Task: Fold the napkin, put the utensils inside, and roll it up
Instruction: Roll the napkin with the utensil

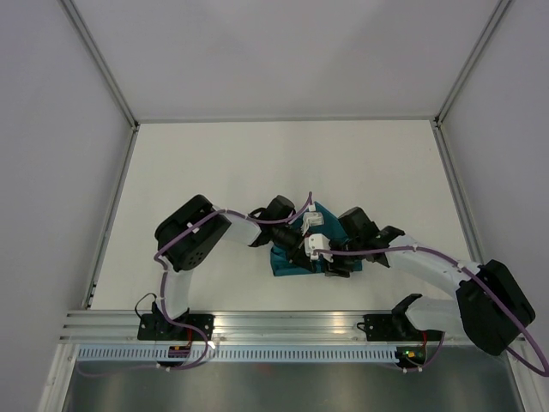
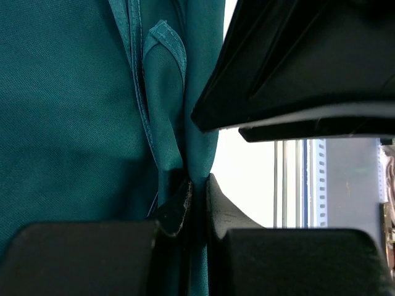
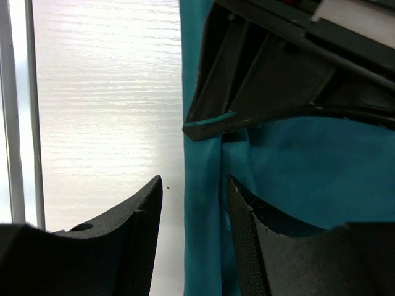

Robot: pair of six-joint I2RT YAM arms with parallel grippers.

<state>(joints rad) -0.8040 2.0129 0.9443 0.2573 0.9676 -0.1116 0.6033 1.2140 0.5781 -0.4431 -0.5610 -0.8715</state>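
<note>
While pinched by the left gripper, the napkin edge is straddled by the spread right gripper; table stretches toward twelve o'clock.

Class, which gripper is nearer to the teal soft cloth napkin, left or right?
Left. The left gripper is shut on a fold of the teal cloth napkin; the right gripper stands open, straddling its edge without pinching.

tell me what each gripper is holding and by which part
The left gripper pinches the napkin by a folded edge. The right gripper stands open astride its edge, gripping nothing.
</note>
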